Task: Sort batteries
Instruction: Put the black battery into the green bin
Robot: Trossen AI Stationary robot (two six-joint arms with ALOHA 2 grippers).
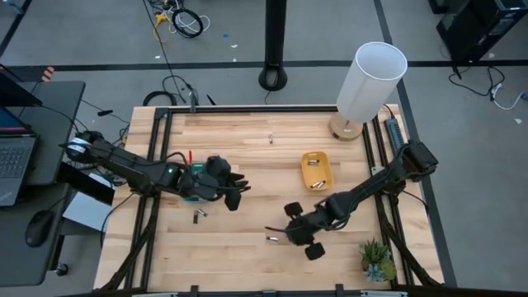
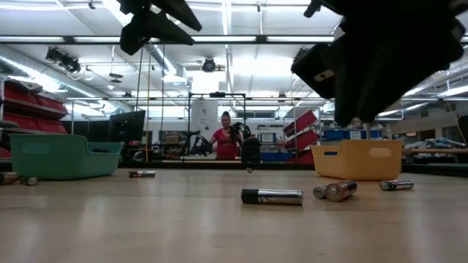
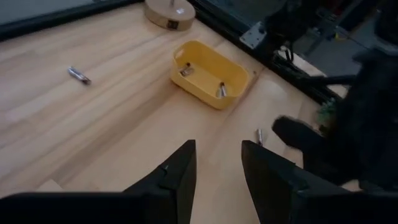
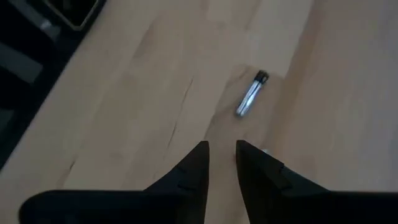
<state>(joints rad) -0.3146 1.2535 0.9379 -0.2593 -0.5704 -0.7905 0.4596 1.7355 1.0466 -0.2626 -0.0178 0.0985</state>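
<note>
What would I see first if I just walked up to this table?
Probably the two dark robot arms reaching in from either side of the wooden table, and the tall white lamp at its back right corner. Next come the bright trays: a yellow tray with batteries in it right of centre, and a green tray half hidden under the left arm. The right claw hovers near a loose battery by the front edge.
</note>
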